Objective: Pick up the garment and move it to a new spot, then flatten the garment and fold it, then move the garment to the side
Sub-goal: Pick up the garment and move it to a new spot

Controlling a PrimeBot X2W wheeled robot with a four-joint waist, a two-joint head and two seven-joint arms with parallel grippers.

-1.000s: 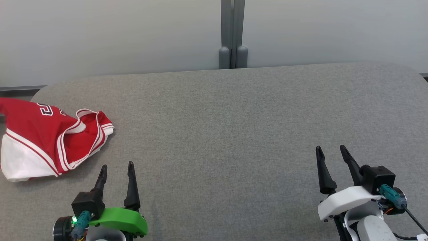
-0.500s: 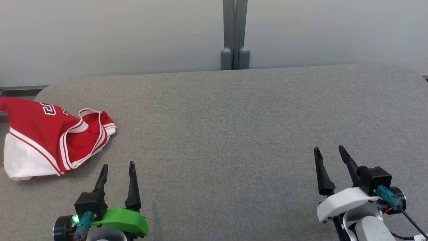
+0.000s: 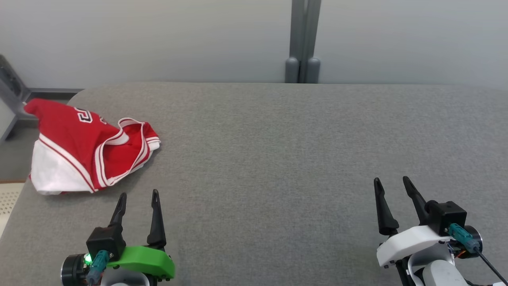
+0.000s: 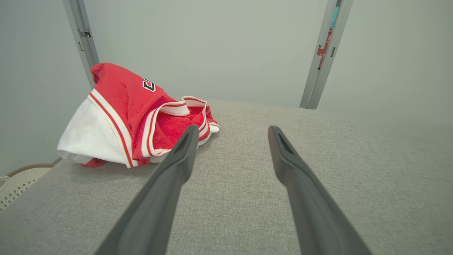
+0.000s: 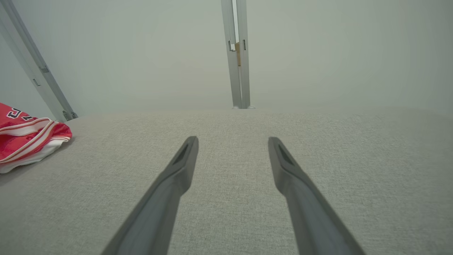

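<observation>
The garment [image 3: 85,149] is a red and white sports jersey, bunched in a heap at the left edge of the grey fabric table [image 3: 278,159]. It also shows in the left wrist view as the garment [image 4: 134,117], and its edge at far left in the right wrist view as the garment [image 5: 24,140]. My left gripper [image 3: 138,196] stands open just below and right of the heap, nothing between its fingers. Far to the right, my right gripper [image 3: 391,182] is open and empty over bare table.
A grey post [image 3: 302,39] rises behind the table's far edge against a pale wall. The table's left edge runs beside the jersey, and a perforated white basket [image 3: 8,198] sits on the floor below it.
The head camera has turned left, so the jersey and post sit further right in view. Both grippers remain open and are moving.
</observation>
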